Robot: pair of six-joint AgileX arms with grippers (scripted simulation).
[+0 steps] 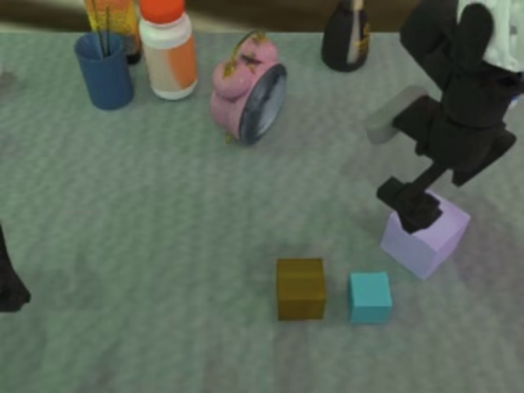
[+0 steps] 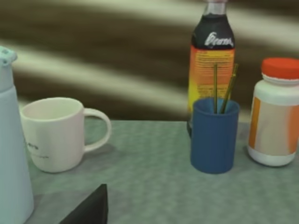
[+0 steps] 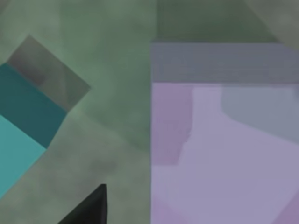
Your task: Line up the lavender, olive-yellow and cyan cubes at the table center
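Note:
The lavender cube [image 1: 432, 237] lies turned at an angle at the right of the table. My right gripper [image 1: 414, 206] hangs over its far-left corner and is open. In the right wrist view one dark finger [image 3: 92, 209] stands clear of the lavender cube's [image 3: 219, 158] side, with bare table between them. The olive-yellow cube [image 1: 300, 288] sits near the middle front. The cyan cube [image 1: 369, 297] is just to its right, with a small gap between them, and it also shows in the right wrist view [image 3: 18, 135]. My left gripper [image 1: 10, 291] is parked at the table's left edge.
Along the back stand a blue cup with sticks [image 1: 104, 70], a white bottle with an orange cap [image 1: 168, 51], a pink alarm clock [image 1: 248, 90] and a dark bottle [image 1: 347, 34]. The left wrist view also shows a white mug [image 2: 53, 134] and a pale bottle [image 2: 11, 144].

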